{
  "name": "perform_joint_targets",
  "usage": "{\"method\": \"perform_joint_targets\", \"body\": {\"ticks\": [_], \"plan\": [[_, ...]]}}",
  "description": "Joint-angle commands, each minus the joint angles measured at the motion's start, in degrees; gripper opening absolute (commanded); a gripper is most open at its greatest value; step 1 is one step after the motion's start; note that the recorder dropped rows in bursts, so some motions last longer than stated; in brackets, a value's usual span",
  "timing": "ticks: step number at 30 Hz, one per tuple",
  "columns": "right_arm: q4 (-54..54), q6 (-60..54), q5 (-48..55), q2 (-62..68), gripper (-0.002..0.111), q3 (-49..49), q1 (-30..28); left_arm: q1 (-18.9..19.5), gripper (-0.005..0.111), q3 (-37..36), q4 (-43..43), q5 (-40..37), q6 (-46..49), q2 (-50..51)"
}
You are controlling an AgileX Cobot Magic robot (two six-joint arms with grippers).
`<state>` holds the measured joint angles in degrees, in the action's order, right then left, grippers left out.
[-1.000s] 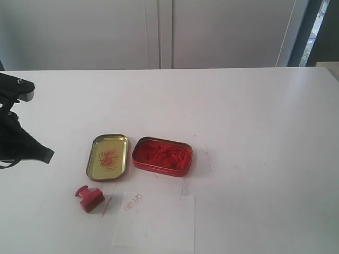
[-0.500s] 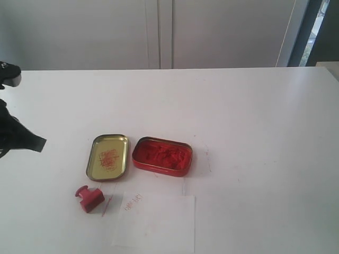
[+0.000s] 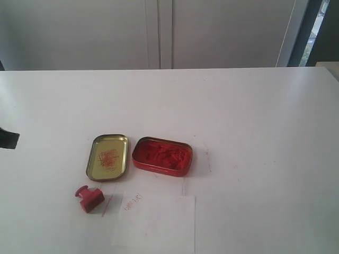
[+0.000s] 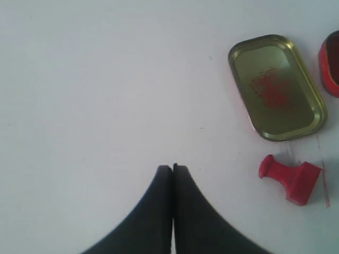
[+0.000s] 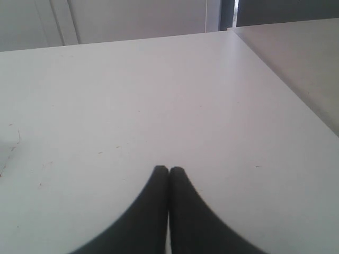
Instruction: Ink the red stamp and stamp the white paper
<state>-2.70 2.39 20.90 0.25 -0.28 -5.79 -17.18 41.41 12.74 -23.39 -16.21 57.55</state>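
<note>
Nearest, by the front edge of the table [image 3: 254,121]: the white paper [image 3: 156,225], flat, with a faint reddish print close to its far left corner. Just left of the sheet and apart from it, across a thin red streak on the tabletop: the red stamp [image 3: 89,199], tipped on its side, knob pointing left, touched by nothing. Beyond the stamp, a gold tin lid [image 3: 108,156], hollow side up, smeared red inside. Just beside the lid on the right, the red ink tin [image 3: 162,155], uncovered, filled with red. Farther back, plain white tabletop, then pale cabinet doors [image 3: 159,32].

At the left edge of the exterior view, only a dark sliver [image 3: 7,139], possibly part of the left arm. Left gripper [image 4: 172,168] above the tabletop, well apart from stamp and lid, jaws pressed together with nothing between them. Right gripper [image 5: 168,169] over white tabletop too, jaws pressed tight together, pinching nothing, with the table's far edge and a wall ahead of it.
</note>
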Motion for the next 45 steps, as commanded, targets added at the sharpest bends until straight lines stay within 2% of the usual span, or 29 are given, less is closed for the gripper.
{"method": "perform_joint_targets", "body": {"ticks": [1, 5, 14, 17, 21, 29, 45], "plan": [[-0.04, -0.15, -0.44, -0.25, 0.0, 0.28, 0.1, 4.72, 0.0, -3.44, -4.12, -0.68, -0.48, -5.83], [-0.04, -0.15, -0.44, -0.25, 0.0, 0.28, 0.1, 9.58, 0.0, -9.35, -5.16, -0.68, -0.48, -15.39], [-0.04, -0.15, -0.44, -0.25, 0.0, 0.28, 0.1, 14.82, 0.0, -19.78, -5.42, -0.57, -0.52, -29.11], [-0.04, -0.15, -0.44, -0.25, 0.0, 0.28, 0.1, 17.18, 0.0, -26.02, -5.42, -0.57, -0.52, -37.34], [-0.04, -0.15, -0.44, -0.25, 0.0, 0.28, 0.1, 17.2, 0.0, -31.75, -4.95, -0.35, -0.52, -46.43], [-0.04, -0.15, -0.44, -0.25, 0.0, 0.28, 0.1, 17.2, 0.0, -39.36, -4.95, 1.13, -0.36, -57.55], [-0.04, -0.15, -0.44, -0.25, 0.0, 0.28, 0.1, 17.09, 0.0, -41.41, -4.45, 2.16, -0.11, -57.55]]}}
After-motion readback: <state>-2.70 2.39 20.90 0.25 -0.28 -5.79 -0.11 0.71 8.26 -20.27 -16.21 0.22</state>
